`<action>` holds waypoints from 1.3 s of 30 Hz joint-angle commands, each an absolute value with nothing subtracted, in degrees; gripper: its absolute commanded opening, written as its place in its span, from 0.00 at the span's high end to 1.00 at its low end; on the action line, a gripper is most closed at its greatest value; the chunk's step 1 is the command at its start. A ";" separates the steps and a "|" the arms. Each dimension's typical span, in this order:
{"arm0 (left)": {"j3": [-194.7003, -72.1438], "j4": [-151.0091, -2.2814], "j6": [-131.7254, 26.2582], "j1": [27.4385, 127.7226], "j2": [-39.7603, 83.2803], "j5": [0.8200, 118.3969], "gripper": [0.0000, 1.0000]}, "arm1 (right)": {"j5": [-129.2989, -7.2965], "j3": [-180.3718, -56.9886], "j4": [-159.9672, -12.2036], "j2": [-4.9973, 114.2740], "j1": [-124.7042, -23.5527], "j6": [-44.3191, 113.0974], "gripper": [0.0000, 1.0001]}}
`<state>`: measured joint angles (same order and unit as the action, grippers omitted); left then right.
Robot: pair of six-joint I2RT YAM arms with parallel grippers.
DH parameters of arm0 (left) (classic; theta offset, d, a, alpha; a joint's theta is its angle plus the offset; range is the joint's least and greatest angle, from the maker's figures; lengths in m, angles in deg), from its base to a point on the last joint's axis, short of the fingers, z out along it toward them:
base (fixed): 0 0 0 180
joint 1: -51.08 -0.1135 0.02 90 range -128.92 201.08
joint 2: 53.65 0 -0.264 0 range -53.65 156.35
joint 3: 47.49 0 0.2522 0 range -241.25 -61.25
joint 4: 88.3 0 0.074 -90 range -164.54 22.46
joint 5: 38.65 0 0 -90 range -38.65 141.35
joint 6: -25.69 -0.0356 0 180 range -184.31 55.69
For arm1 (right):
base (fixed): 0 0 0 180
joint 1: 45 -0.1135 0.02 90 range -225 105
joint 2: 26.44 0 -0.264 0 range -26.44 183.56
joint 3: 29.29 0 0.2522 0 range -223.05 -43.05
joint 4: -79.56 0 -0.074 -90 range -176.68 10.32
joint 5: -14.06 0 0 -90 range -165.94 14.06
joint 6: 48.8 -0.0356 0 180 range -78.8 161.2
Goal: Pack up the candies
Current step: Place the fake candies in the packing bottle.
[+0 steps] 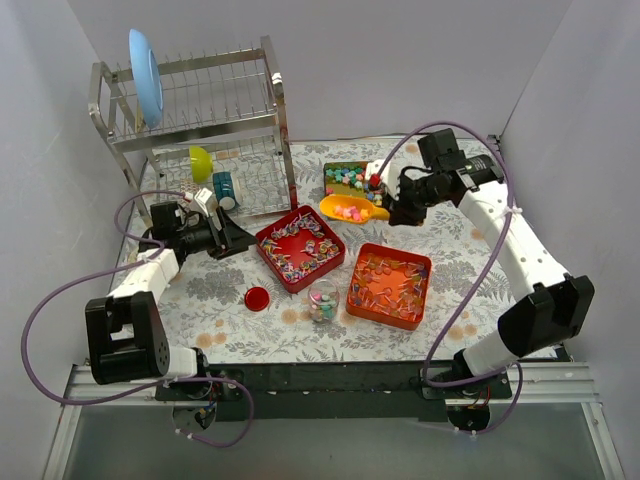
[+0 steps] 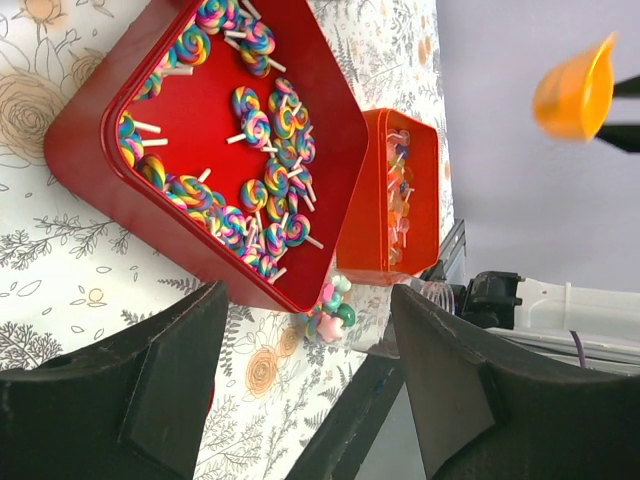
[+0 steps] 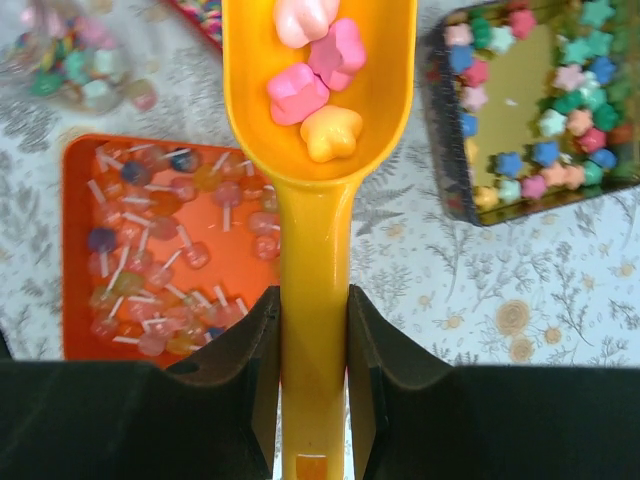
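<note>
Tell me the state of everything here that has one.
Yellow scoop, held up, carrying pastel candies.
Right gripper, shut on the scoop's handle.
Left gripper, open, empty.
Jar, open, partly filled.
Red lid, off, on the table.
Dark tin, open, part full.

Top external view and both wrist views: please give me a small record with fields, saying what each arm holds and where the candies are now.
right gripper: jaws shut on handle of yellow scoop
scoop load: a few pastel candies
scoop position: in the air, between dark tray and orange tray
left gripper: jaws open, holding nothing
red tray: striped lollipops
orange tray: clear-wrapped reddish lollipops
clear jar: some candies inside, no lid on
red lid: on table, left of jar
</note>
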<state>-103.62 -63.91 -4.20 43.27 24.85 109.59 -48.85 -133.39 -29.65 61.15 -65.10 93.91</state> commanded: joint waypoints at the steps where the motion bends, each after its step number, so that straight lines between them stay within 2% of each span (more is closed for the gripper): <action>1: -102.47 -66.10 -2.00 42.91 21.06 109.27 0.35 | -52.81 -135.16 -18.41 57.06 -71.53 102.63 0.99; 8: -100.19 -67.95 -0.42 42.91 18.25 108.74 0.35 | -62.48 -135.33 -12.25 56.26 -82.25 107.03 0.99; 27: -97.11 -71.03 2.13 42.91 15.96 108.48 0.35 | -78.74 -132.08 -11.71 52.84 -91.93 114.94 0.99; 39: -96.50 -71.20 2.31 42.99 15.17 108.30 0.34 | -91.58 -133.84 -11.71 55.47 -98.35 115.38 0.99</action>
<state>-97.26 -70.27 2.54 43.27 17.01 108.67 -85.09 -131.71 -12.12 54.64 -96.77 113.65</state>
